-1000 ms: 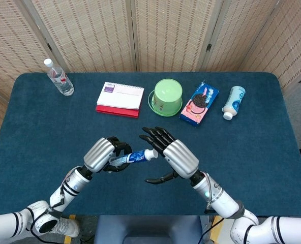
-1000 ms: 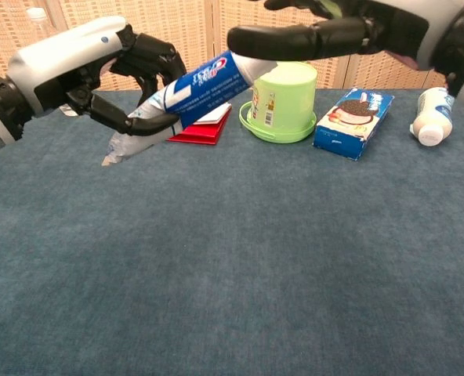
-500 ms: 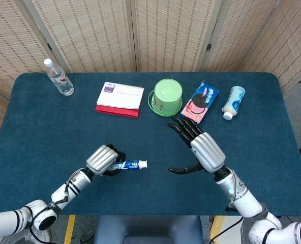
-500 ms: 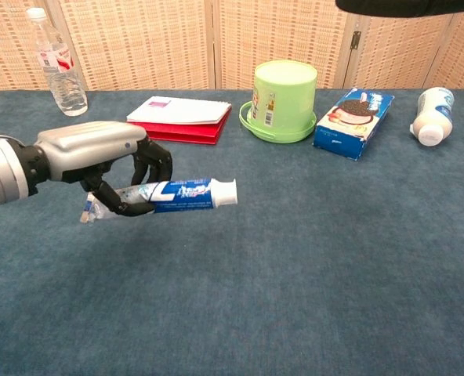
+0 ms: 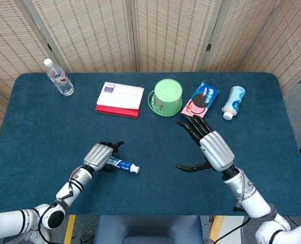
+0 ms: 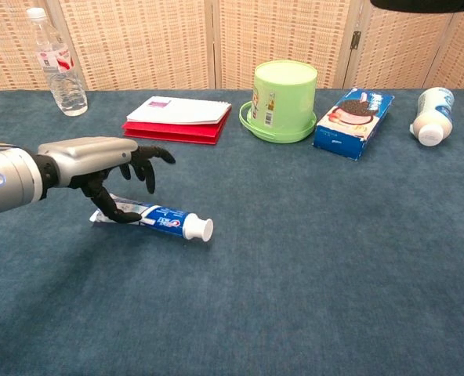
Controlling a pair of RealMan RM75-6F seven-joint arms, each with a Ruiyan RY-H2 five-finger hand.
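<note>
Fingers (image 6: 150, 160) of left hand (image 5: 98, 155) loosely spread over toothpaste tube (image 6: 157, 220), thumb touching its flat end; tube lying on table (image 6: 310, 258), cap pointing away. Right hand (image 5: 211, 147) well apart, fingers splayed, empty; nearly cropped from chest view.

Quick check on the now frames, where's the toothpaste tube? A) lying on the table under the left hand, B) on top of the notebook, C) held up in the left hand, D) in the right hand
A: the toothpaste tube lies flat on the blue table, with the left hand spread just above its tail end; the right hand is empty and well off to the side.
</note>
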